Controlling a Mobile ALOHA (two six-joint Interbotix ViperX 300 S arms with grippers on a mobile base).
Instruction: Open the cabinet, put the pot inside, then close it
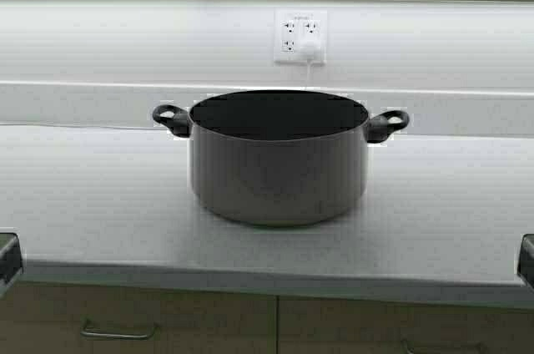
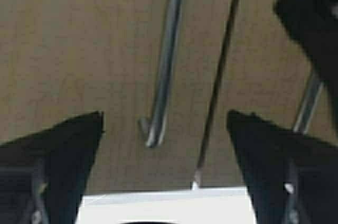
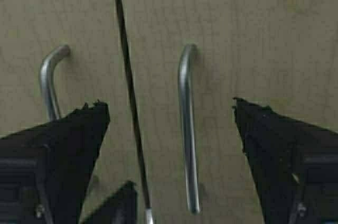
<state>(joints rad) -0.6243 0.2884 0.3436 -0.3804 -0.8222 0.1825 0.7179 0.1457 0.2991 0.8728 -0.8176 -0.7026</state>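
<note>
Grey metal cooking pot (image 1: 279, 162): sitting upright on white counter (image 1: 100, 195); probably rigid and slick, so you're gripping black loop handles (image 1: 171, 118).
Tan wood-grain cabinet (image 3: 253, 34): staying closed.
Grippers: left gripper (image 2: 165, 129) and right gripper (image 3: 171, 113) gaping empty, facing slim metal door handles (image 3: 187, 129).

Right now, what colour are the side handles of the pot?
Black, on a grey pot; the high view shows both side handles best.

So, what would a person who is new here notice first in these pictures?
First the pot, big and grey, standing alone mid-countertop below a white wall outlet. Then the closed cabinet doors filling both wrist views, with the left gripper and the right gripper each open before a slim metal handle.
</note>
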